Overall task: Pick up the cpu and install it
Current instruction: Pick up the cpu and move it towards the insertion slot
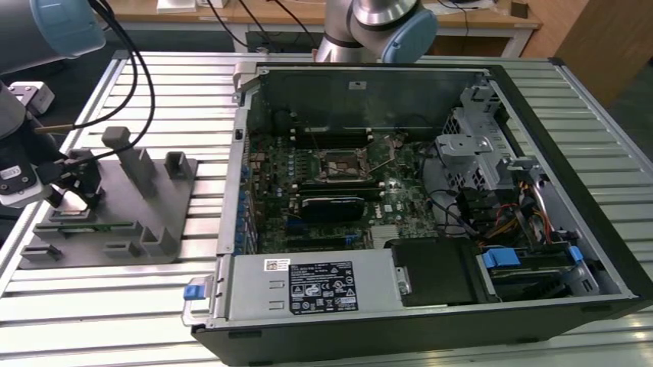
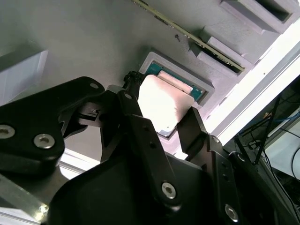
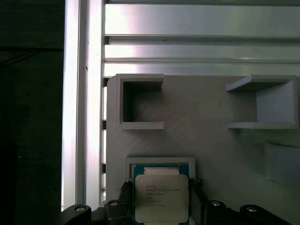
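- In the exterior view, tall grey plastic posts (image 1: 131, 160) stand at 2 o'clock from my black two-finger gripper (image 1: 76, 200), clamped on the silvery square cpu (image 3: 161, 197).
- The open black computer case (image 1: 243, 115) walls off 3 o'clock.
- Bare slatted aluminium table (image 1: 102, 306) lies toward 6 o'clock.

ROBOTICS LAB: An industrial robot arm (image 1: 378, 27) rises at 12 o'clock in the exterior view and reaches round to 9 o'clock, trailing black cables. It stands at a workbench (image 1: 102, 306) built of slatted aluminium profile. An open computer case (image 1: 408, 340) lies on its side from the centre out to 4 o'clock, its green motherboard (image 1: 275, 153) bare to the room. At 9 o'clock sits a grey moulded fixture plate (image 1: 189, 202) with slots and posts. In the first wrist view the gripper (image 3: 161, 186) clasps the cpu (image 3: 161, 199) over a square nest in that plate. Wooden desks (image 1: 490, 19) strung with cables line the back at 12 to 1 o'clock.
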`<state>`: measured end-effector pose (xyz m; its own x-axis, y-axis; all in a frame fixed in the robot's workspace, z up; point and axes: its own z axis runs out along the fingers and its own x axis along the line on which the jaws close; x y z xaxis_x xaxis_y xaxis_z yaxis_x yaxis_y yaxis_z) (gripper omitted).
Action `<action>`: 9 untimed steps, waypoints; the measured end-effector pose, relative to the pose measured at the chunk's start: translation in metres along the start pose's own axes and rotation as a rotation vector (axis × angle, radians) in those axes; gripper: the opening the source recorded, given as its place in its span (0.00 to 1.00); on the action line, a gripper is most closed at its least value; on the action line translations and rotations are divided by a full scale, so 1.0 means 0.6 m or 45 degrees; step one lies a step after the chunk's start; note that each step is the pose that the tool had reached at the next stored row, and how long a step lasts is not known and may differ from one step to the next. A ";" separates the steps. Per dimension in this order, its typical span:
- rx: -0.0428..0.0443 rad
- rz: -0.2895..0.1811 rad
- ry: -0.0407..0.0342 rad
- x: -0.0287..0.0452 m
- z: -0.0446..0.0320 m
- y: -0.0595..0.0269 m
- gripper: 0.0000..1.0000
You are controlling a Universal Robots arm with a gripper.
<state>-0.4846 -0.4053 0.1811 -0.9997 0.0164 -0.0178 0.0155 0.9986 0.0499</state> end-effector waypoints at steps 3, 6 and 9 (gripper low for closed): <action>0.000 0.000 0.0000 0.000 0.000 0.000 0.59; 0.000 0.000 0.0001 0.000 0.000 0.000 0.55; 0.000 0.000 0.0000 0.000 0.000 0.000 0.55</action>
<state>-0.4847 -0.4053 0.1811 -0.9997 0.0164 -0.0178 0.0155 0.9986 0.0499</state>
